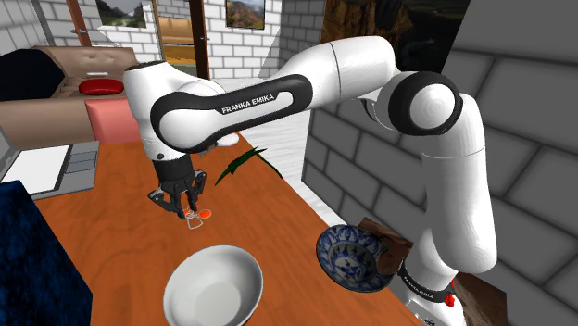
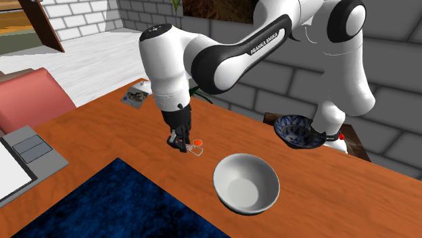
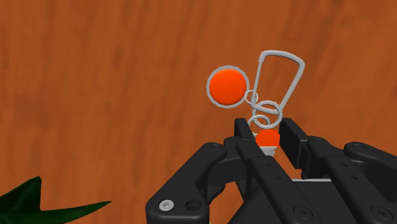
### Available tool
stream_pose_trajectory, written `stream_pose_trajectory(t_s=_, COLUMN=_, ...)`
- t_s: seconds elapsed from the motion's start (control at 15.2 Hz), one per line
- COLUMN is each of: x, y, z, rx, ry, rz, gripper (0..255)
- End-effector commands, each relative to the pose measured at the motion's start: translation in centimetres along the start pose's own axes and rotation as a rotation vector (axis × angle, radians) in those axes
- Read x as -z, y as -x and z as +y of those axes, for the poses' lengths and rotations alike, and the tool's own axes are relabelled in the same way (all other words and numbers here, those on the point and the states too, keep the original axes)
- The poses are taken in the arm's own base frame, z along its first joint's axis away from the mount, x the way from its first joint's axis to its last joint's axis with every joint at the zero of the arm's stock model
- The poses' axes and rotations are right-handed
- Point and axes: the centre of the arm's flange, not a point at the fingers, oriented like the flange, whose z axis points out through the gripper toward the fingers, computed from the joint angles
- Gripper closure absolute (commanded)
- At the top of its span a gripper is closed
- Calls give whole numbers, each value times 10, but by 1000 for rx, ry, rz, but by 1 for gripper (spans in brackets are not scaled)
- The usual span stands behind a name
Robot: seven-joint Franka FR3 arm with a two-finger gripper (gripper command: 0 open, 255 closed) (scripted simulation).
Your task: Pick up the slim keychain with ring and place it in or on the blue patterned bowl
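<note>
Wrist view: the end effector [image 3: 268, 135] pinches the keychain [image 3: 228, 87] by its orange end, rings pointing ahead; the blue bowl [image 1: 352, 257] lies well apart.

"What sort of place have we walked into?"

"Somebody's home, a living room by the look of it. There's a brown couch [image 1: 46, 69] at the far side and a pink cushioned seat [image 2: 30, 98] just beside the wooden bench [image 1: 269, 213]."

"Not a lab, then?"

"Hardly. Framed landscape pictures [image 1: 120, 11] hang on the white brick wall [image 1: 306, 28], with a wood-trimmed doorway [image 1: 176, 32] between them. On the bench there's what looks like a laptop [image 2: 27, 152] and a white bowl [image 2: 247, 182]. A blue patterned bowl [image 2: 297, 130] sits near its edge, and a green leaf [image 1: 243, 162] pokes in."
</note>
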Motion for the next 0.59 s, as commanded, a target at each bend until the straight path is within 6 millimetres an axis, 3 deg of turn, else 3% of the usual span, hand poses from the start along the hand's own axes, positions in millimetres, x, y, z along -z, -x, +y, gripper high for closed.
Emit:
stream_pose_trajectory(t_s=0.0, x=10, y=0, z=0, rx=0, ry=0, rz=0, gripper=255)
stream_pose_trajectory(t_s=0.53, x=52, y=3, z=2, rx=0, ry=0, rz=0, gripper=255)
